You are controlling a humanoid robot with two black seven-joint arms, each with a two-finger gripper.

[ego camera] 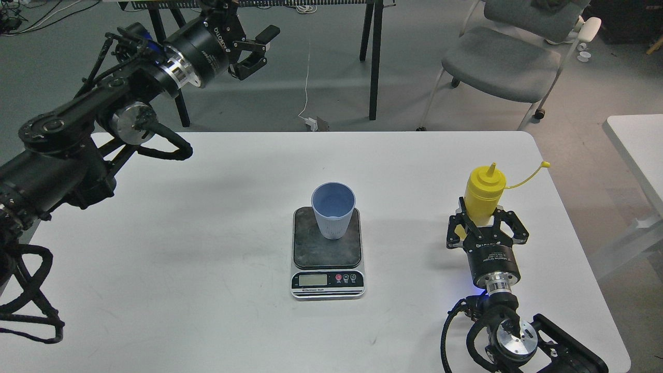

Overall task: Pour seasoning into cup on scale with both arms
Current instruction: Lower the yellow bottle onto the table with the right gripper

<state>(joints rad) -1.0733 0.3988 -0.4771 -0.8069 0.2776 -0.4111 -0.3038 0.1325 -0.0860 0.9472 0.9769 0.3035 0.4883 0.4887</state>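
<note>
The light blue ribbed cup (333, 211) stands upright and looks empty on the dark platform of the scale (327, 259) at the table's middle. The yellow seasoning bottle (484, 196) is held upright just above the right of the table, its cap strap (528, 176) sticking out to the right. My right gripper (481, 216) reaches in from the front. Its fingers (501, 213) sit against both sides of the bottle's lower part. My left gripper (256, 49) is open and empty, held high at the far left, beyond the table's back edge.
The white table (207, 217) carries only the scale and cup. A grey chair (505, 62) and black table legs (374, 57) stand on the floor behind it. A second white table (639, 140) is at the right edge.
</note>
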